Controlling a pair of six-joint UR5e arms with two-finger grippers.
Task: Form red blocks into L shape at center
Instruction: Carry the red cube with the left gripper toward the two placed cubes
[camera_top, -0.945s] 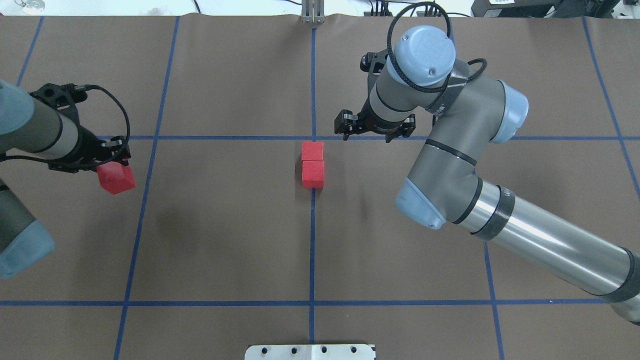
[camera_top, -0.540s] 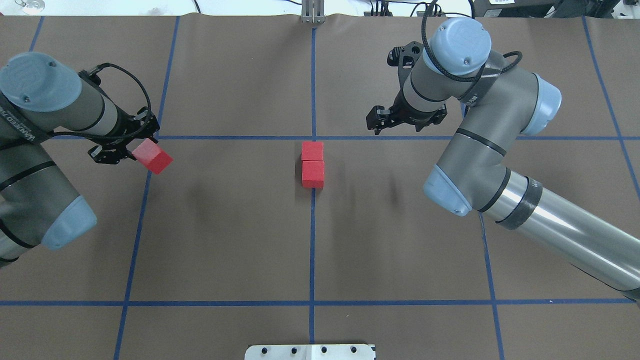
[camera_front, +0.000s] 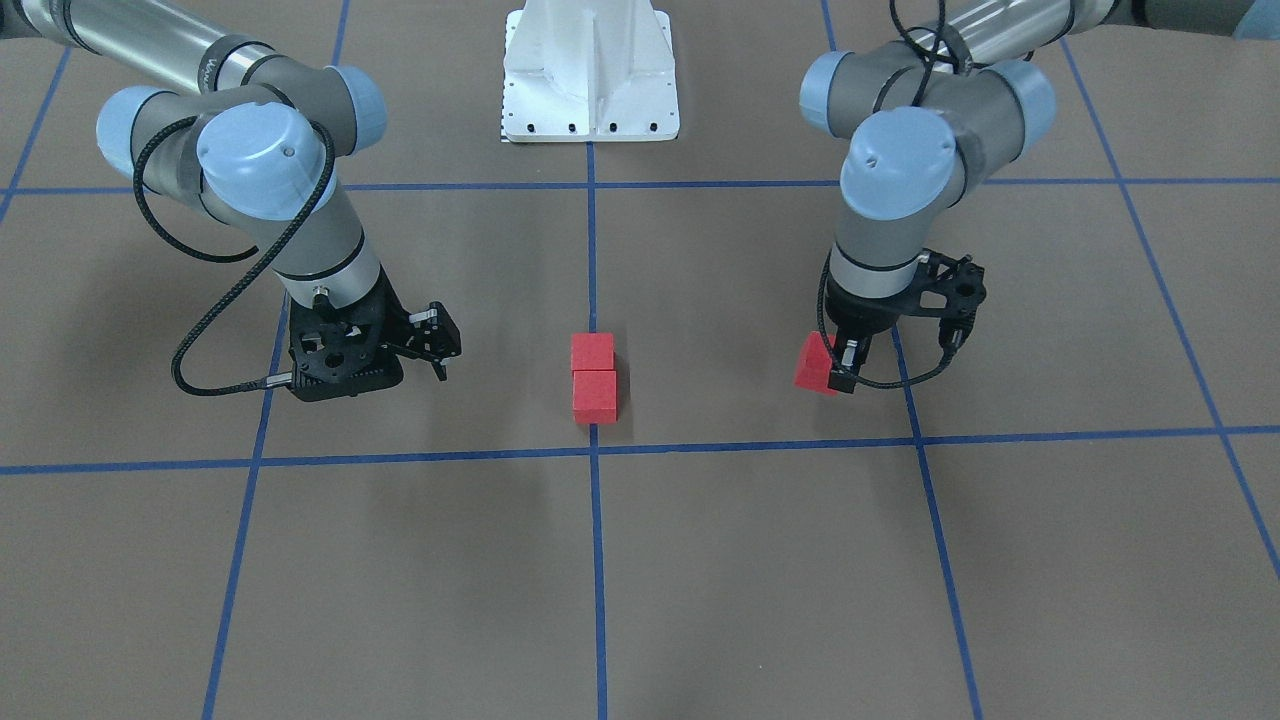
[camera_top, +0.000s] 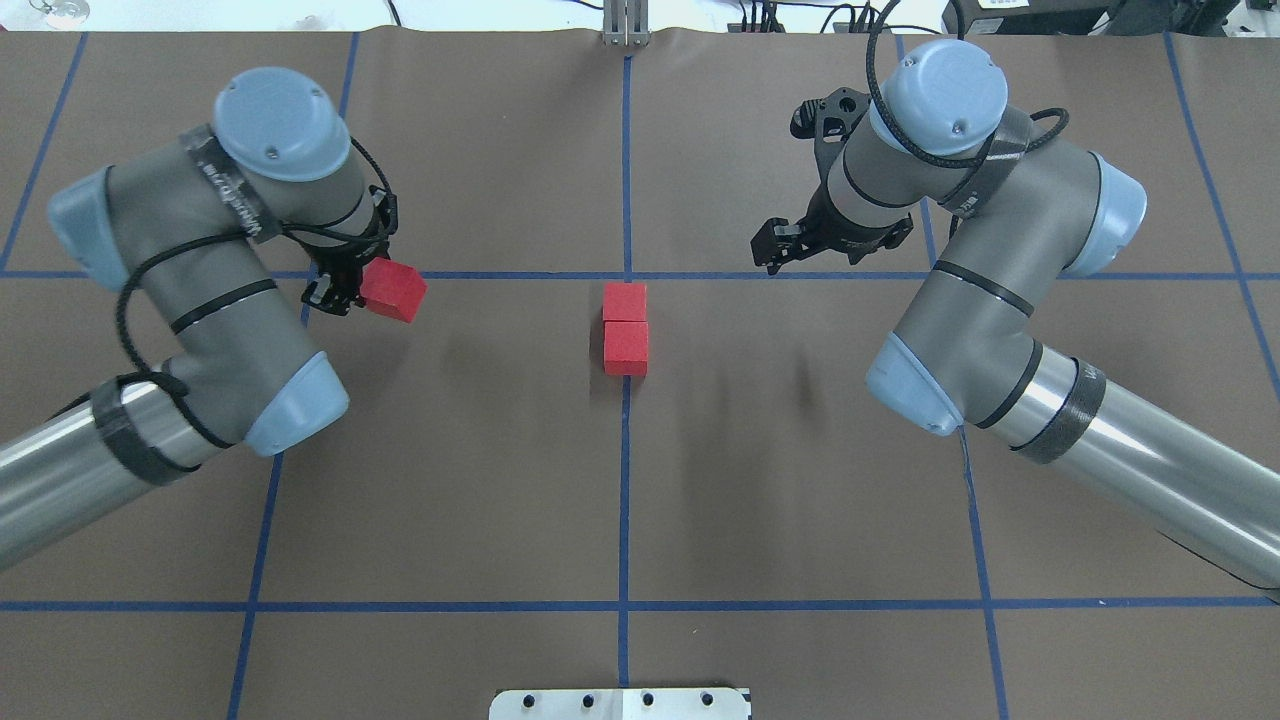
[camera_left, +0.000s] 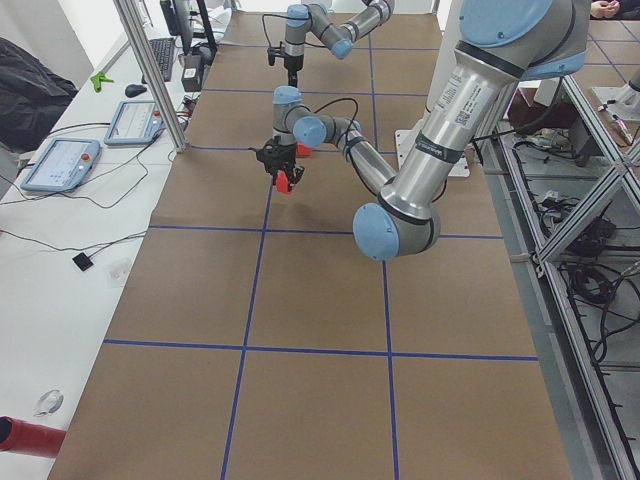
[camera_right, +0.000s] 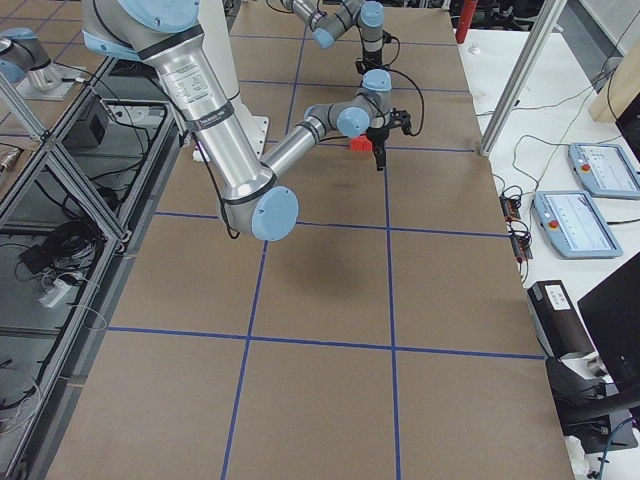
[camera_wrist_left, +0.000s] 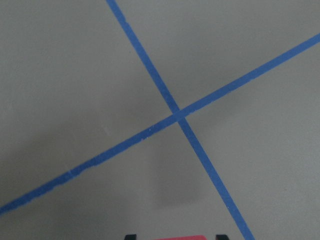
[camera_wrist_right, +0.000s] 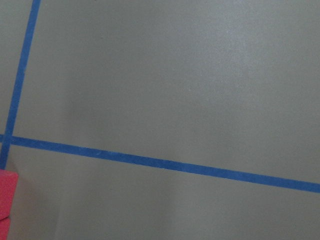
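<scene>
Two red blocks (camera_top: 625, 301) (camera_top: 626, 348) sit touching in a line on the middle blue tape, just on my side of the center crossing (camera_top: 626, 275). They also show in the front view (camera_front: 592, 352) (camera_front: 595, 395). My left gripper (camera_top: 368, 287) is shut on the third red block (camera_top: 395, 291) and holds it tilted above the surface, well left of the pair; the front view shows it too (camera_front: 815, 363). A sliver of this block (camera_wrist_left: 180, 237) shows in the left wrist view. My right gripper (camera_top: 782, 248) is open and empty, right of the pair.
The white base plate (camera_top: 620, 703) sits at the near edge. A metal post (camera_top: 625, 25) stands at the far edge on the middle line. Blue tape lines (camera_top: 300, 275) divide the brown surface. Tablets (camera_left: 60, 165) lie on a side table.
My left arm has carried the red block to the right, from near the table's left edge toward the middle. My right gripper has drawn away to the right of the two blocks.
</scene>
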